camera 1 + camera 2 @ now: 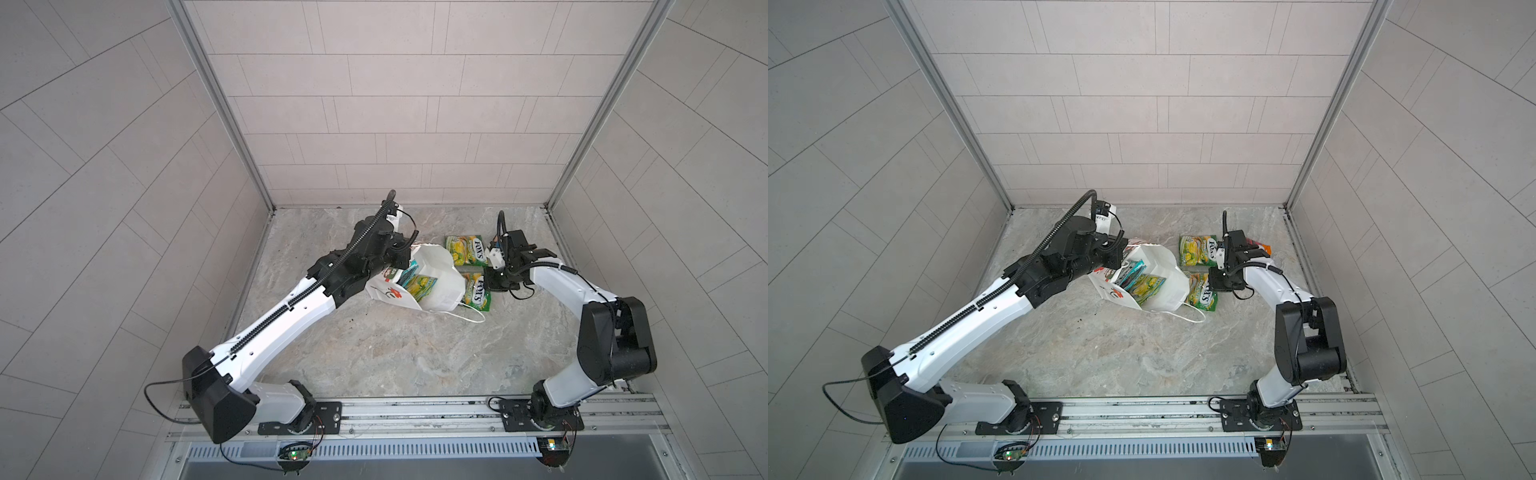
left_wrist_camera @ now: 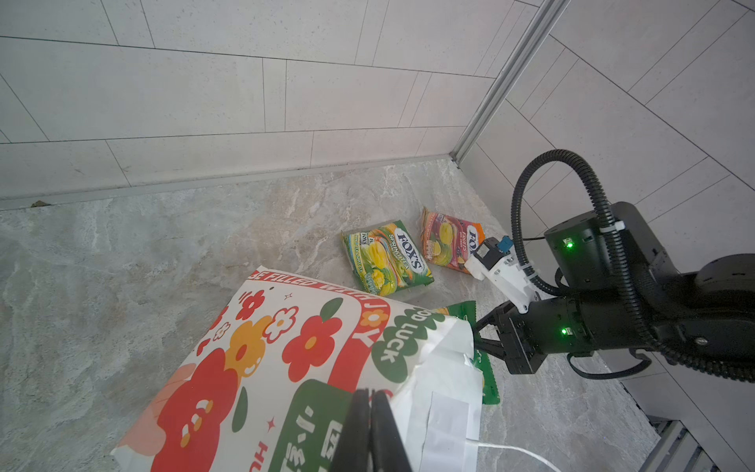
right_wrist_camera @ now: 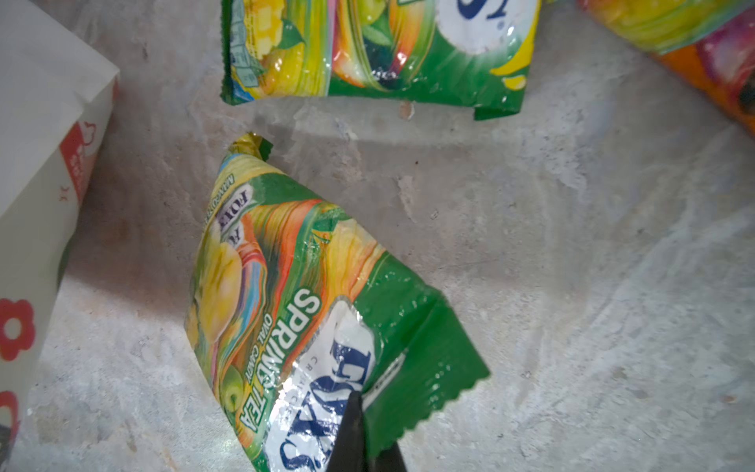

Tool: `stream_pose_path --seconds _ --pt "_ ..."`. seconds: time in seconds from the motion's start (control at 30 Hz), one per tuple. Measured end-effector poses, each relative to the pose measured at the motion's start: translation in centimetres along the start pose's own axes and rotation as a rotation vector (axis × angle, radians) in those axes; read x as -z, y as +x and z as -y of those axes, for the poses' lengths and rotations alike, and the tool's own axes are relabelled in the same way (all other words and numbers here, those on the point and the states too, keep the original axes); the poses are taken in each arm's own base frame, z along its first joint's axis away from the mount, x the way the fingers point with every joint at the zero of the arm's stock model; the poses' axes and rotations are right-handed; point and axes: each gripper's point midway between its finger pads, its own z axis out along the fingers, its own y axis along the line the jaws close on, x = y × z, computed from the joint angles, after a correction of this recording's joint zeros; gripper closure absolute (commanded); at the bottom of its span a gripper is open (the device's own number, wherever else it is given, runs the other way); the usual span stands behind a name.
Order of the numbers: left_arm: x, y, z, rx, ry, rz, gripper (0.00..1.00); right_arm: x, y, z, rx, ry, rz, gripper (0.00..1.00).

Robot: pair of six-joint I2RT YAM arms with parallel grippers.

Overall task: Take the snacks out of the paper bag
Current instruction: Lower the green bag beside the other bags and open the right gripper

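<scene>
Top views, paper bag: the tall white paper bag with a red flower drawing (image 1: 440, 286) is leaning on the grey marbled table (image 1: 374, 353), its mouth gaping upward.
Top views, contents: a teal glossy packet (image 1: 409, 272) and a green-yellow glossy packet (image 1: 420, 287) are sitting inside it.
Top views, table: a loose green-yellow packet (image 1: 465, 249) is lying just beyond the bag; an orange-pink packet (image 1: 1262, 249) is peeking out behind the right wrist.
Left wrist, left gripper (image 2: 369, 408): its black fingers are pressing together on the paper bag's printed edge.
Right wrist, right gripper (image 3: 359, 412): it is pinching the crimped green end of a held green-yellow packet (image 3: 286, 306), just beside the bag.
</scene>
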Motion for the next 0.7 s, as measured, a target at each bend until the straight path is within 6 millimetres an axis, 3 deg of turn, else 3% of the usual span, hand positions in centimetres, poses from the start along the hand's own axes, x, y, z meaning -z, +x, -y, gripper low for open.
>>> stream_pose_path --seconds 0.23,0.5,0.7 --pt "-0.4 0.3 -0.1 -0.008 -0.004 -0.009 1.00 -0.6 -1.1 1.1 -0.002 0.066 0.004 0.95" --pt "-0.6 0.4 -0.1 -0.008 -0.005 -0.014 1.00 -0.4 -2.0 3.0 -0.030 0.177 0.026 0.62" --pt "-0.6 0.4 -0.1 -0.009 -0.004 -0.016 1.00 0.4 -2.3 3.7 -0.045 0.223 0.062 0.58"
